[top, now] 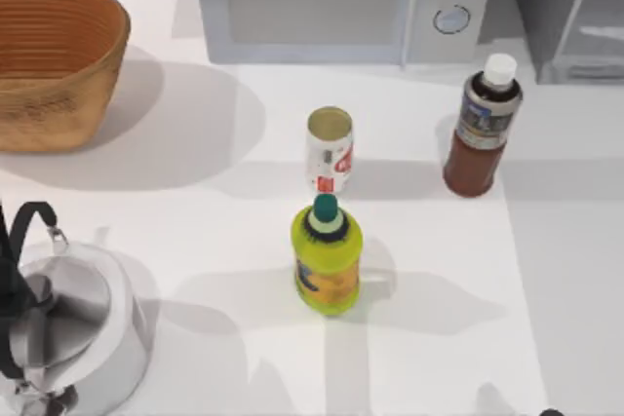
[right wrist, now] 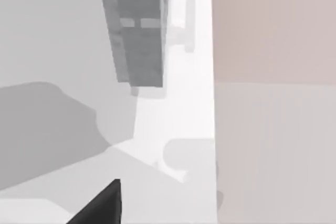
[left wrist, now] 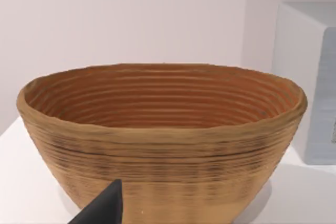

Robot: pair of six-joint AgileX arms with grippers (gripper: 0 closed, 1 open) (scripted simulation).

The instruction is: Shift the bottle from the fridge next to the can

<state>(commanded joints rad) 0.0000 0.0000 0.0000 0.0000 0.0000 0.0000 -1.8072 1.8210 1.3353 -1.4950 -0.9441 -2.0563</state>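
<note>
Bottle (top: 485, 124) stands upright on the table (top: 244, 143), in front of the fridge (top: 570, 7) at the far right corner and well right of the can (top: 330, 149), with bare tabletop between them. Just nearer than the can stands a yellow-green bottle (top: 327, 255). The left wrist view faces a wicker basket (left wrist: 163, 135). Whether either claw is released or clenched cannot be told.

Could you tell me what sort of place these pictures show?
Most likely a kitchen counter in a rendered simulation: a white microwave and a grey fridge stand at the back of a white table, with a steel kettle, a woven basket, a can and two bottles.
</note>
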